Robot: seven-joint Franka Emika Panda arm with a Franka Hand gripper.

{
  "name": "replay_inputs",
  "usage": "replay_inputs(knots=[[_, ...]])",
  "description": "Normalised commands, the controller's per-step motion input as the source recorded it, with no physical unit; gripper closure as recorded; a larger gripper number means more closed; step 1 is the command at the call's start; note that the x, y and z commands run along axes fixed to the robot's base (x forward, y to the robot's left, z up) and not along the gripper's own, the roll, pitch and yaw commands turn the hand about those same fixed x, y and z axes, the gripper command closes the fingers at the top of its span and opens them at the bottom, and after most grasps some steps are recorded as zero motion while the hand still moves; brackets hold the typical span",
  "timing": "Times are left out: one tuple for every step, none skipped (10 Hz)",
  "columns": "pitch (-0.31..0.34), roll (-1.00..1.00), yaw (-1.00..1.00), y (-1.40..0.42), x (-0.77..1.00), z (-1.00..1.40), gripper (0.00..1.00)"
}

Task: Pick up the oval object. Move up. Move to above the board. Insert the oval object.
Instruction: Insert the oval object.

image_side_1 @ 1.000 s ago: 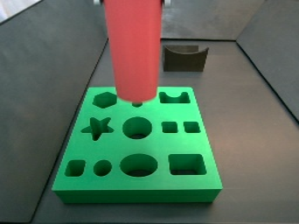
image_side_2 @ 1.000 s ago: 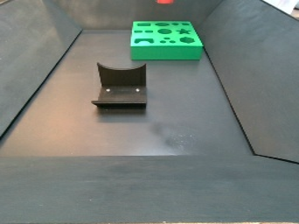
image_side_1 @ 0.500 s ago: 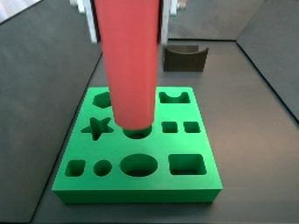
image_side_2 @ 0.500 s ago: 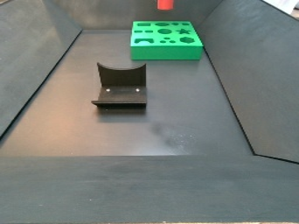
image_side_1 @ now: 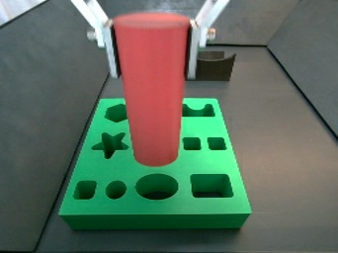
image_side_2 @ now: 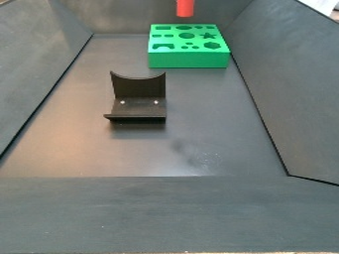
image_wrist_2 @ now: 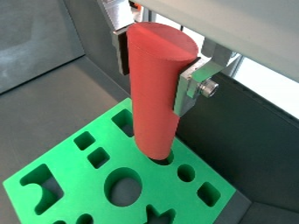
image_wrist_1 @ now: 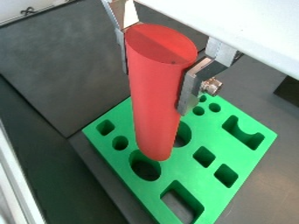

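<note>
End effector (image_side_1: 148, 44) clamped on oval object (image_side_1: 153, 89), now lower vs 0.5 s ago, peg tip just over board (image_side_1: 211, 203). Insertion looks imminent; alignment w/ oval hole unclear.

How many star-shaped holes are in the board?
1: a star hole at the board's left edge in a side view; the red peg in the gripper above may hide more.

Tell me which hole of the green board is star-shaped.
The star hole at the board's edge; the others include round, oval, square, hexagonal and arched ones. The gripper holds the oval object above.
</note>
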Motion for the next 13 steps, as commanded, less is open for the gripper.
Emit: replay_inputs(knots=[[0.001, 0.12, 0.19, -0.23, 0.15, -0.26, 1.00], [0.004, 0.12, 0.18, -0.23, 0.13, -0.25, 1.00], [0.000, 0.11, 0.16, -0.21, 0.12, -0.26, 1.00], [0.000, 0.09, 0.09, -0.17, 0.02, -0.25, 1.00], [0.000, 0.08, 0.07, -0.09, 0.00, -0.24, 1.00], [0.000, 0.08, 0.03, -0.05, 0.00, -0.24, 1.00], [0.000, 0.08, 0.03, -0.04, 0.00, -0.27, 1.00], [0.000, 0.08, 0.02, -0.07, 0.00, -0.29, 1.00], [0.000, 0.06, 0.04, -0.10, 0.06, -0.29, 1.00], [0.000, 0.00, 0.04, -0.14, 0.16, -0.22, 1.00], [0.000, 0.00, 0.04, -0.13, 0.13, -0.23, 1.00], [0.000, 0.00, 0.03, -0.13, 0.14, -0.22, 1.00], [0.000, 0.00, 0.03, -0.11, 0.14, -0.23, 1.00]])
